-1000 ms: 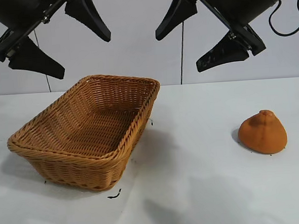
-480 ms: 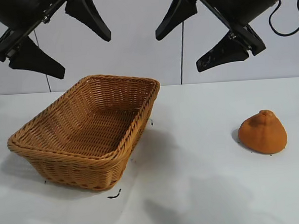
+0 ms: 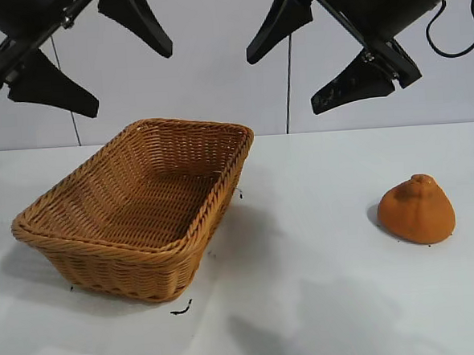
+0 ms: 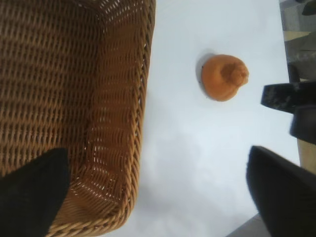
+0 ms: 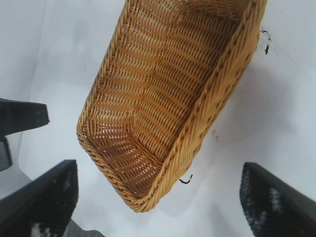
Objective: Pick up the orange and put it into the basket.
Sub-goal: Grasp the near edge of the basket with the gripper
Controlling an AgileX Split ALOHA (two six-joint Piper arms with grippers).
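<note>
On the near part of the white counter [image 3: 309, 302] a small black mark [image 3: 181, 310] is lying just in front of the wicker basket [image 3: 105, 250], which is sitting empty at the left with its open top unobstructed, evidently to be ready for receiving the fruit. The orange [image 3: 416, 209] is resting on its broad base at the right, knob uppermost, well apart from the basket and touched by nothing. Farther back and high above, the left tool [image 3: 84, 54] is hanging over the basket with its fingers spread wide and holding nothing. The right tool [image 3: 326, 51] is likewise hanging wide and empty, above the counter between basket and orange. In my judgement the pick-up is not yet begun, and the right arm, being nearer the orange, is the better placed for it.
</note>
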